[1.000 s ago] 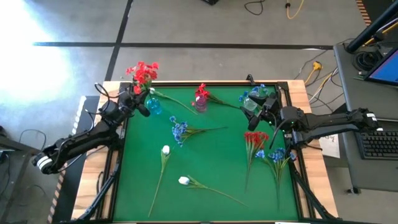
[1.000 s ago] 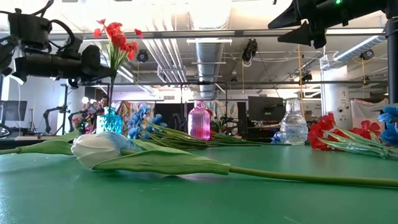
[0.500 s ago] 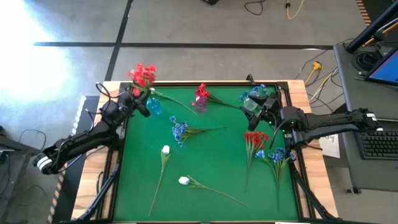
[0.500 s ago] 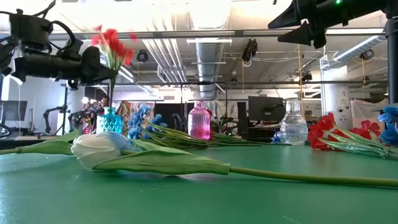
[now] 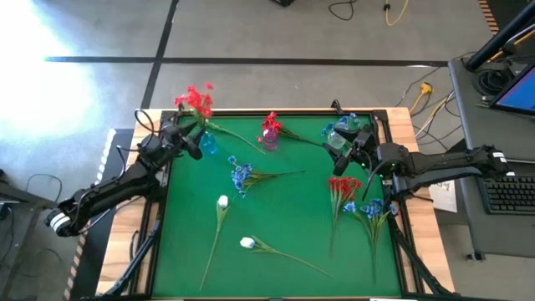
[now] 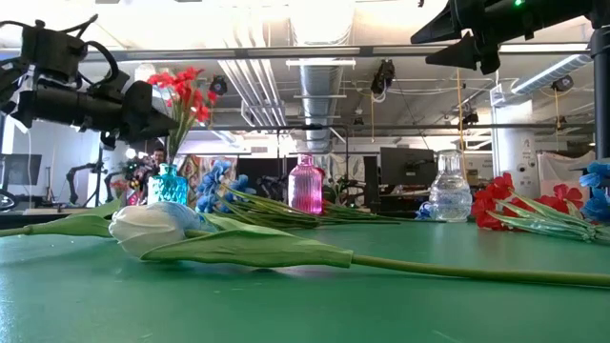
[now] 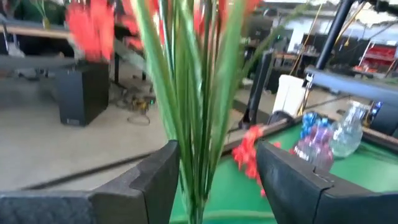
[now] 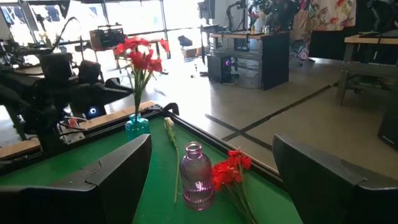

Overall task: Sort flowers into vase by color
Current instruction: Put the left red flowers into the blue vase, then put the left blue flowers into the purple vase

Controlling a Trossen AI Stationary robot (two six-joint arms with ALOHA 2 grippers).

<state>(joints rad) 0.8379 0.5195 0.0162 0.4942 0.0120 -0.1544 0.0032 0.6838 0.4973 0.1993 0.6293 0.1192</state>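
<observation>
A bunch of red flowers [image 5: 196,99] stands with its stems in the teal vase [image 5: 207,144] at the table's far left. My left gripper [image 5: 194,140] is open and level, a finger on each side of the stems [image 7: 199,124] above the vase. My right gripper [image 5: 341,159] hangs open over the table's right side, near the empty clear vase [image 5: 337,139] with blue flowers [image 5: 344,125] lying by it. One red flower [image 8: 229,163] lies against the pink vase [image 5: 269,139]. My left gripper has the red bunch's stems [image 7: 186,143] between its level fingers, coming from the table's left. A gap shows between the stems and one finger [image 7: 292,180]. Whether the other finger [image 7: 155,180] touches the stems, I cannot tell.
On the green mat lie a blue flower [image 5: 242,174], two white flowers [image 5: 222,201] [image 5: 247,243], and at the right a red bunch [image 5: 343,186] and a blue bunch [image 5: 372,207]. The table's wooden rim [image 5: 251,111] runs just behind the vases.
The red bunch has sunk lower into the teal vase, sliding down between my left gripper's fingers, and its blooms now lean toward the table's right. My left gripper has tipped its front a little downward.
</observation>
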